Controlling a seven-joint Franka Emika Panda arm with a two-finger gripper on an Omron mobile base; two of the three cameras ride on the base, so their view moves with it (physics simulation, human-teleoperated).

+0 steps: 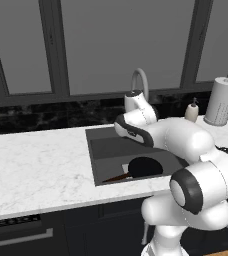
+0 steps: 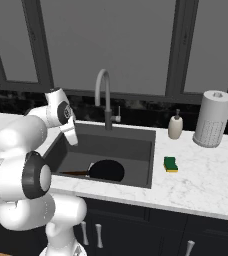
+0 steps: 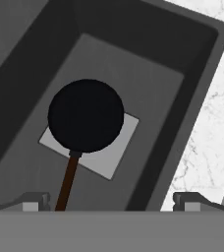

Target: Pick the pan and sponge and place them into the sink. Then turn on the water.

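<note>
One of two items done: pan (image 3: pixel 86 115) lying flat on sink (image 2: pixel 136 131) floor, black disc over the lighter square, reddish handle pointing left, along the near wall. Gripper (image 3: pixel 111 201) above the basin, looking down on the pan, fingers spread wide with nothing between them. Sponge (image 2: pixel 171 164) on the marble counter (image 2: pixel 206 180), just right of the sink rim, yellow-green, well apart from the hand.

Next step, judged: fetch sponge. Worth lifting clear of the basin wall first, then swinging right across the rim. Better to come down from straight above, jaws kept wide, centred across the narrow side of the sponge; soft and small, so easy to nudge away if one finger lands first. Close gently, lift, carry back over the rim, release low beside the pan, not on its handle.

In the way: faucet (image 2: pixel 104 95) at the back rim, arched spout over the basin, right on the swing path if the hand rides high and far back. Soap dispenser (image 2: pixel 175 125) and paper towel roll (image 2: pixel 213 119) behind the sponge, near but apart from it; low approach from the front avoids both. Faucet lever small, hard to read. No water running.
</note>
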